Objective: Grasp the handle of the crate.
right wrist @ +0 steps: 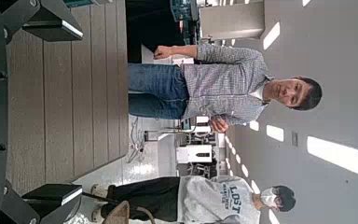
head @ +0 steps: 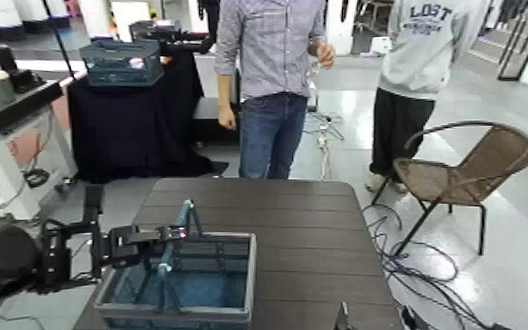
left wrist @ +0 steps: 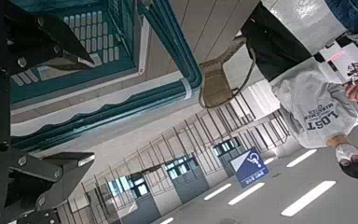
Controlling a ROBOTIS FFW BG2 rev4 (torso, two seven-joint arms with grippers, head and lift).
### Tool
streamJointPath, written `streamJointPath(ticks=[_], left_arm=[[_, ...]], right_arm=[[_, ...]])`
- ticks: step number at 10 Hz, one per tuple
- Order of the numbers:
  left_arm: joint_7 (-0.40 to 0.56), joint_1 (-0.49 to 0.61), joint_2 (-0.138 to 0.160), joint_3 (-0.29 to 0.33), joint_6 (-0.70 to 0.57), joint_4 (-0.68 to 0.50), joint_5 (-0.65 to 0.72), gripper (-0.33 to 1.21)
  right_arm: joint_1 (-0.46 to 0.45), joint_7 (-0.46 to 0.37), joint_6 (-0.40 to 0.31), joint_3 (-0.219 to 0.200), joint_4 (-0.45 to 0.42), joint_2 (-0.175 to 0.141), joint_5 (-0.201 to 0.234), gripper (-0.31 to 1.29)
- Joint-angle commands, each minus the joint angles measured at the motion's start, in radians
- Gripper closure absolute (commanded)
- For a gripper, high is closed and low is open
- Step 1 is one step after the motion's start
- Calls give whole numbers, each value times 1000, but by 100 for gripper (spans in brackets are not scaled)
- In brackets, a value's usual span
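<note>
The teal slotted crate [head: 180, 294] with a grey rim stands at the near left of the dark table [head: 303, 237]. Its thin teal handle [head: 182, 219] is raised in an arch over it. My left gripper [head: 167, 235] reaches in from the left at the handle's height. In the left wrist view this gripper [left wrist: 70, 107] is open, and the handle [left wrist: 121, 105] runs between its two fingers, with the crate's inside [left wrist: 84, 37] behind. My right gripper [head: 342, 316] is low at the table's near edge. In the right wrist view it [right wrist: 56, 107] is open and empty over bare table.
Two persons [head: 270, 79] [head: 421, 70] stand beyond the table's far edge. A wicker chair [head: 465, 175] and floor cables [head: 425, 263] are to the right. A second teal crate [head: 120, 63] sits on a black-draped table at the back left.
</note>
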Motion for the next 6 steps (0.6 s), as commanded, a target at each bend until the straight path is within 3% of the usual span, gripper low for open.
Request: streamJointPath(ticks=[1, 6], left_arm=[[0, -2, -1, 0, -9, 3, 1, 107], [0, 13, -11, 3, -18, -16, 13, 113]], right_arm=[[-1, 0, 0, 0, 0, 0, -1, 15], [4, -2, 1, -2, -2, 0, -3, 15]])
